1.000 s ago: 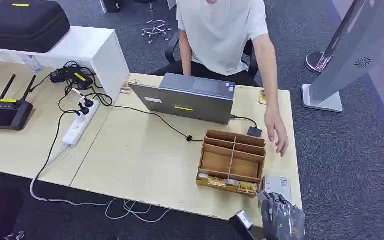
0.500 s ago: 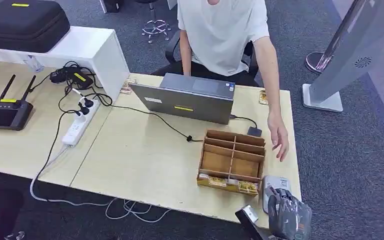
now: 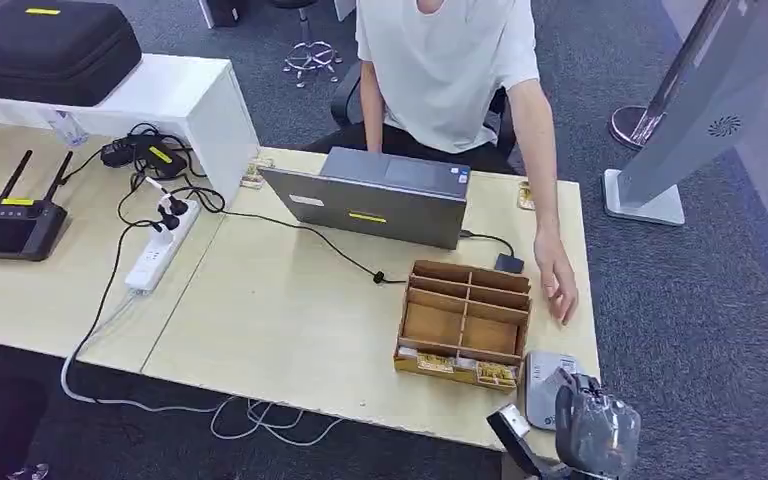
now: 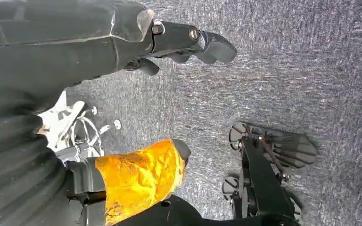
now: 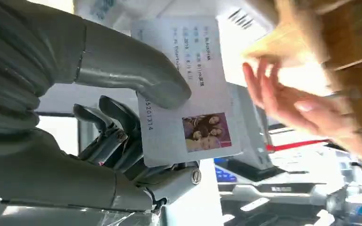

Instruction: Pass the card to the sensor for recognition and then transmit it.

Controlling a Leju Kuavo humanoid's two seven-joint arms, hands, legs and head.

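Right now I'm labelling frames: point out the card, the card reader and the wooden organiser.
card [image 5: 188, 89], right wrist view, its printed face.
card reader [image 3: 545, 372], head view, its grey top.
wooden organiser [image 3: 465, 322], head view, central divider.

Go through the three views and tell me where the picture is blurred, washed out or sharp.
Head view: evenly lit and sharp across the desk. Right wrist view: the card held in the right robot hand is crisp enough that its print shows, while the person's hand and the background behind it are blurred and overexposed. Left wrist view: the left robot hand and the carpet are in fair focus.
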